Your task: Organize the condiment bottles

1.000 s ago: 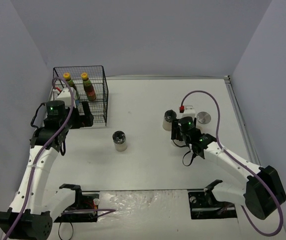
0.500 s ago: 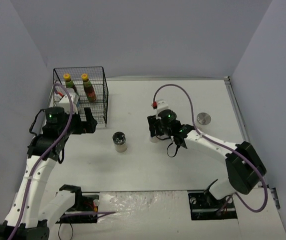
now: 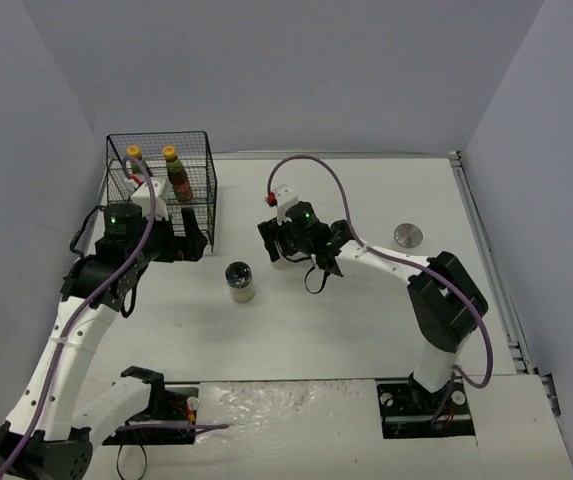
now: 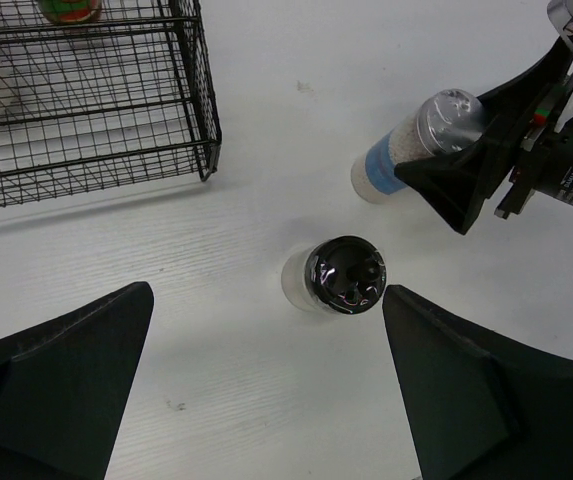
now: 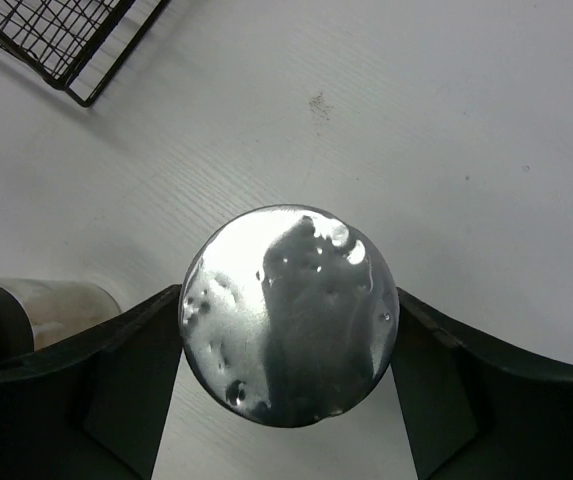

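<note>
R gripper (image 3: 278, 244) has carried silver-lid jar (image 5: 288, 312) across bench (image 3: 346, 330) toward rack (image 3: 209, 190), jaws flanking it, grip can't be told; nxt step prob. releasing it on bench.

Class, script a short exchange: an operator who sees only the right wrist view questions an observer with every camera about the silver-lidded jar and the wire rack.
Operator: I only see a silver lid from above. What's under it?
Observer: In the left wrist view, the silver-lidded jar has a blue label and pale contents.
Operator: I see only a corner of the rack. Is anything inside?
Observer: In the top view, two sauce bottles with yellow caps stand inside the rack.
</note>
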Robot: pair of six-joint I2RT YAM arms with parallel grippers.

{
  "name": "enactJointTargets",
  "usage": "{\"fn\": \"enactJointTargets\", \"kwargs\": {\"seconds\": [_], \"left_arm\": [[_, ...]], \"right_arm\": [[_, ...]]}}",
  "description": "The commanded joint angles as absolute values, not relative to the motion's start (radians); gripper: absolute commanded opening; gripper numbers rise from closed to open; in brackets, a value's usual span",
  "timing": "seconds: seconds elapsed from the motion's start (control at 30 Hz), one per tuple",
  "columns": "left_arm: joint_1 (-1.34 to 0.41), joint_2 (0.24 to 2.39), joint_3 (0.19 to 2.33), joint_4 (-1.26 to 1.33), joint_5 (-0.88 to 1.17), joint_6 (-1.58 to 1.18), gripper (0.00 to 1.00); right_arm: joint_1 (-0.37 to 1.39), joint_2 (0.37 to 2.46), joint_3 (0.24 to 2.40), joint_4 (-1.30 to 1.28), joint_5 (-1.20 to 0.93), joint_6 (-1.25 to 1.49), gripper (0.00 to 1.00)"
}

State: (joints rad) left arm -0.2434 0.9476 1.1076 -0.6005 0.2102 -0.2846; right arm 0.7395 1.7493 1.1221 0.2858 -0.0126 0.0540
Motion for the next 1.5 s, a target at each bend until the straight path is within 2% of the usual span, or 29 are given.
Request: {"fn": "enactJointTargets", "kwargs": {"seconds": [0.0, 0.1, 0.47, 0.67, 0.83, 1.2, 1.3, 1.4, 1.43, 1.47], "left_arm": [[-0.314, 1.015, 1.201, -0.539, 0.161, -0.308, 0.97], [-0.372, 1.084, 1.245, -0.519, 0.122, -0.31, 0.97], [-0.567, 1.421, 1.454, -0.474, -0.009, -0.276, 0.97], [-0.624, 1.602, 1.545, -0.477, -0.021, -0.255, 0.97], [-0.646, 1.703, 1.587, -0.484, -0.019, -0.247, 0.97], [-0.649, 1.794, 1.614, -0.49, -0.028, -0.249, 0.96], [-0.649, 1.791, 1.612, -0.472, -0.025, -0.253, 0.87], [-0.65, 1.784, 1.612, -0.458, -0.009, -0.258, 0.73], [-0.65, 1.783, 1.612, -0.456, -0.007, -0.261, 0.65], [-0.65, 1.779, 1.612, -0.456, -0.006, -0.266, 0.51]], "right_arm": [[0.744, 1.62, 1.124, 0.3, -0.029, 0.037, 0.9], [0.742, 1.509, 1.11, 0.224, -0.001, 0.028, 1.0], [0.726, 1.074, 0.89, -0.064, 0.346, 0.18, 1.0], [0.719, 0.818, 0.78, -0.1, 0.426, 0.245, 1.0], [0.715, 0.753, 0.75, -0.104, 0.449, 0.246, 1.0], [0.713, 0.774, 0.739, -0.104, 0.437, 0.249, 1.0], [0.715, 0.775, 0.736, -0.103, 0.439, 0.247, 1.0], [0.713, 0.774, 0.731, -0.103, 0.437, 0.247, 1.0], [0.713, 0.772, 0.73, -0.103, 0.437, 0.247, 1.0], [0.714, 0.768, 0.728, -0.104, 0.437, 0.247, 1.0]]}}
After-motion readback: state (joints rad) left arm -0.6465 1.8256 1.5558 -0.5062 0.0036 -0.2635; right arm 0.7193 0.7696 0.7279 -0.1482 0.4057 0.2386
